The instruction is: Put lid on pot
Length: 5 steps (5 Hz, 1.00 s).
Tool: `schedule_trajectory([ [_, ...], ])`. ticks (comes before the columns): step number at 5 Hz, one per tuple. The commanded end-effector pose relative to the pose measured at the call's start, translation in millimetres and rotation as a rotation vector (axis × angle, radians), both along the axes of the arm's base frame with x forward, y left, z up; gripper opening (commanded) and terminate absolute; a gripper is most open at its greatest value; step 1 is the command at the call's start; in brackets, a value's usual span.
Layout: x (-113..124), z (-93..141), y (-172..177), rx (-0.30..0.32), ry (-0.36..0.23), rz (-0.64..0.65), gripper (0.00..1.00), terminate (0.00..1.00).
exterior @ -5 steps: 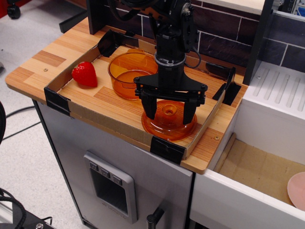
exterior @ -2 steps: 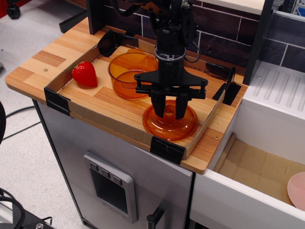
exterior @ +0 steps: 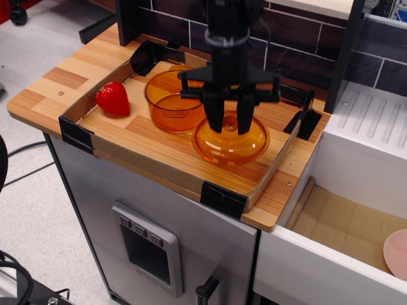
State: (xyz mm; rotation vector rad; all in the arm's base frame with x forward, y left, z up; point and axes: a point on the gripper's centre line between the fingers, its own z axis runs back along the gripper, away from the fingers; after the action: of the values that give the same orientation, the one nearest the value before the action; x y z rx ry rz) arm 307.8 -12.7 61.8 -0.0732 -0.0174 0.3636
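The lid (exterior: pixel 230 141) hangs clear of the tray floor, held at its centre knob by the gripper (exterior: pixel 229 125), whose two black fingers (exterior: pixel 215 113) are drawn in tight on either side of the knob. The lid sits roughly level, its dome uppermost, and its left edge overlaps the right rim of the pot in this view; whether the two touch cannot be told from this angle.

The pot (exterior: pixel 173 100) stands upright and open on the wooden tray (exterior: pixel 137 141), just left of and behind the lid. A strawberry (exterior: pixel 113 99) lies in the tray's left corner, apart from the pot.

The tray has low cardboard walls joined by black tape at the corners (exterior: pixel 223 198). It rests on a wooden counter (exterior: pixel 48 82) above a grey cabinet (exterior: pixel 152 222), which carries a small panel of three buttons (exterior: pixel 141 230). Markings on the buttons are too small to read; no other writing or brand is legible.

To the right, a white sink unit (exterior: pixel 375 121) shows a ribbed draining surface, and a pink plate (exterior: pixel 397 253) sits at the frame's lower right edge.
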Motion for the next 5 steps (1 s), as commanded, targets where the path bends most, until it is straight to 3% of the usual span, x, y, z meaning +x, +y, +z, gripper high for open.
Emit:
schedule_trajectory([
  [1, 15, 51, 26, -0.009, -0.112, 0.068, 0.00, 0.00],
  [4, 34, 36, 77, 0.047, -0.081, 0.152, 0.00, 0.00],
  [5, 43, 35, 91, 0.039, -0.070, 0.184, 0.00, 0.00],
])
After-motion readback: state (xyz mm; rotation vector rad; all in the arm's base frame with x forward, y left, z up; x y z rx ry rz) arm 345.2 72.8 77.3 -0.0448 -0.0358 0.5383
